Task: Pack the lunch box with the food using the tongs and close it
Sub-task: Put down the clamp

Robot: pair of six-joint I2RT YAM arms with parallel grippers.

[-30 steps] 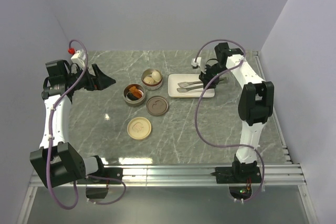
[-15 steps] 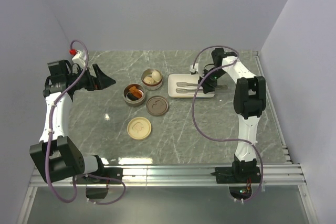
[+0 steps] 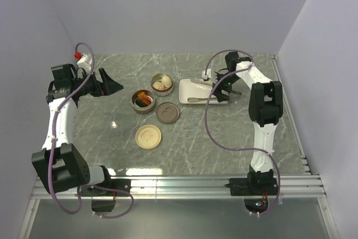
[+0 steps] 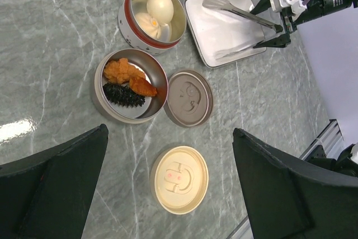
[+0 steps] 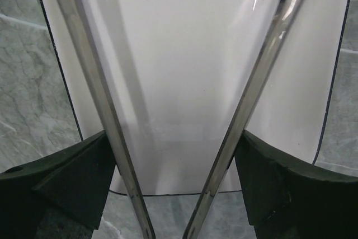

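The lunch box stands as two open round tins. One tin [image 4: 130, 85] [image 3: 143, 100] holds orange and red-brown food chunks and a black lump [image 4: 122, 94]. The other tin [image 4: 154, 9] [image 3: 162, 84] holds two pale cream balls. The silver tongs [image 5: 251, 93] [image 3: 200, 99] lie over the white plate [image 5: 179, 54] [image 3: 187, 90]. My right gripper [image 5: 176, 183] [image 3: 224, 89] is opening around the tongs near their joined end, each finger against the outside of a spread arm. My left gripper [image 4: 170, 138] [image 3: 114, 87] hangs open, high at the left, holding nothing.
A brown lid [image 4: 189, 97] [image 3: 167, 112] lies beside the tin of chunks. A cream lid [image 4: 179, 178] [image 3: 148, 136] lies nearer the arm bases. Grey walls close in on the left, back and right. A metal rail [image 3: 184, 183] runs along the near edge.
The right gripper's fingers have widened and the tongs' arms have spread with them, one arm lifting off the plate. The right wrist earlier dropped toward the plate. The left arm barely moved.
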